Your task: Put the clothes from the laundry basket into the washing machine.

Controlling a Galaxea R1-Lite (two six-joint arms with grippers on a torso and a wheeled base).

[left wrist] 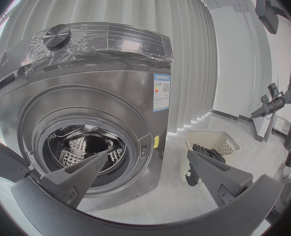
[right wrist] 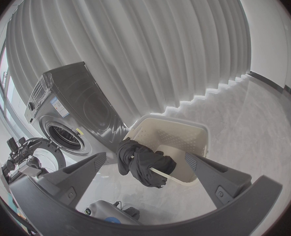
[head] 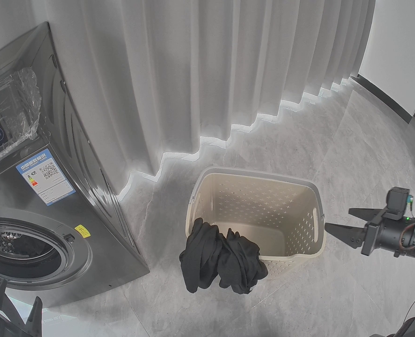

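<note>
- Right gripper [head: 338, 218]: its dark wedge-shaped fingers [right wrist: 217, 177] are spread wide with nothing between them. It hangs in the air just off the basket's right-hand side, well above the rim, tips pointing toward the basket. We judge it is lined up for a reach at the cloth, not yet down on it.
- Left gripper [left wrist: 147, 154]: its fingers [left wrist: 76, 177] are likewise parted and empty. It sits low in front of the washer's round opening [left wrist: 83, 148], aimed into the drum.
- Bundle of black clothes [head: 221, 260]: slumped over the basket's near rim, part inside and part hanging down the outer wall toward the floor. That drape leaves a raised fold at the rim, likely the easiest place to pinch.
- Cream perforated plastic laundry basket [head: 259, 174]: upright on the pale grey tiled floor [head: 357, 141], near the washer's right corner. Its bottom looks bare apart from the black bundle.
- Grey metal front-loading washing machine [head: 76, 164]: mouth open, steel drum visible. Whether anything lies inside, we cannot tell.
- White pleated curtain [head: 217, 71] hangs behind both.
- Judgement: the bundle is the load left to move. Limp cloth may snag on the rim as it lifts.
</note>
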